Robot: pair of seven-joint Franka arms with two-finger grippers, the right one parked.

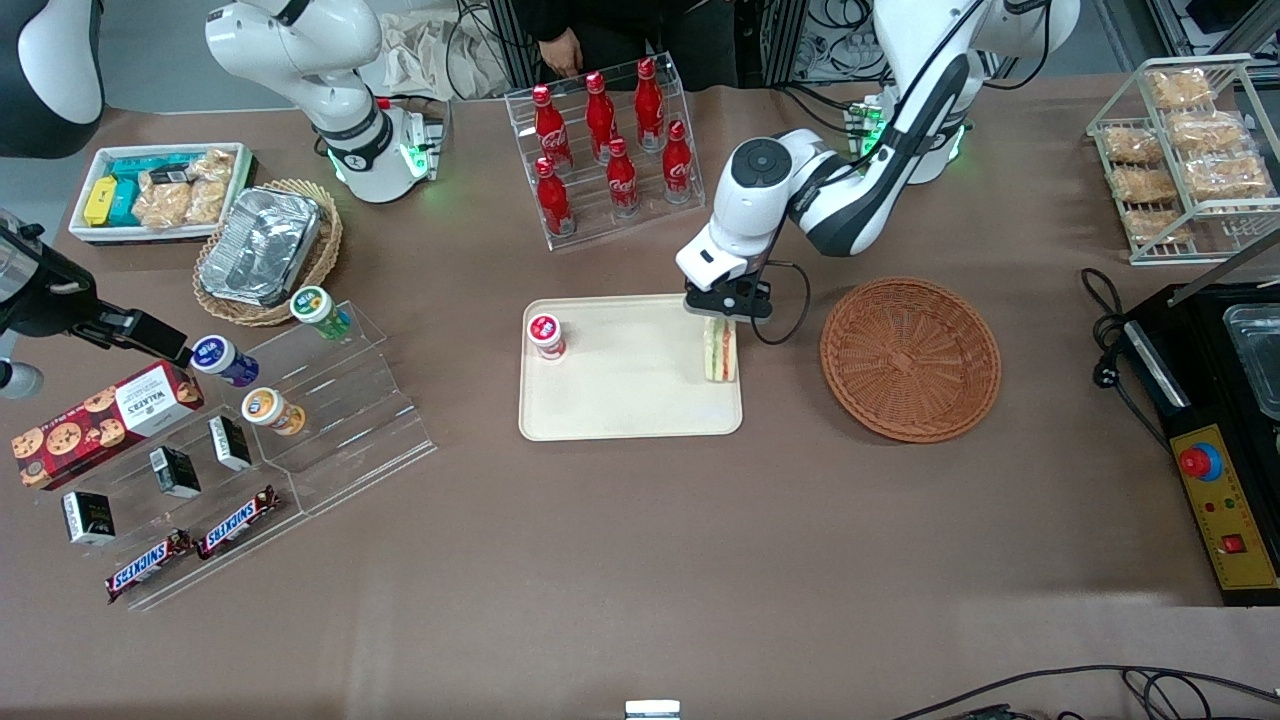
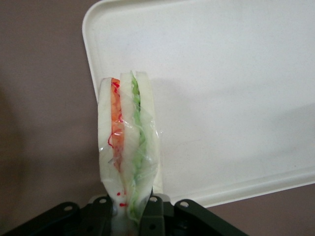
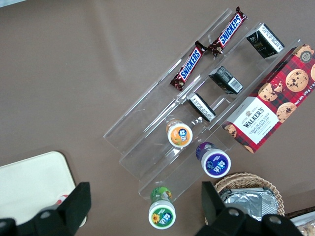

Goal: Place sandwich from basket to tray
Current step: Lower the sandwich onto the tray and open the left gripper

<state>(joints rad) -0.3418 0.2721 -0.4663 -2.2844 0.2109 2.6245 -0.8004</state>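
Gripping the sandwich by one end, my gripper is hovering over the tray at the edge nearest the basket. That basket is sitting beside the tray, toward my working end of the table.

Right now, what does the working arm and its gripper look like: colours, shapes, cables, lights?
The working arm has glossy white rounded shells with dark grey joint sections and a round grey cap on one joint. Its base glows green. A thin black cable loops from the wrist. The gripper, above the cream tray's edge nearest the basket, is a white block carrying a black body with bolt holes, and black fingers.
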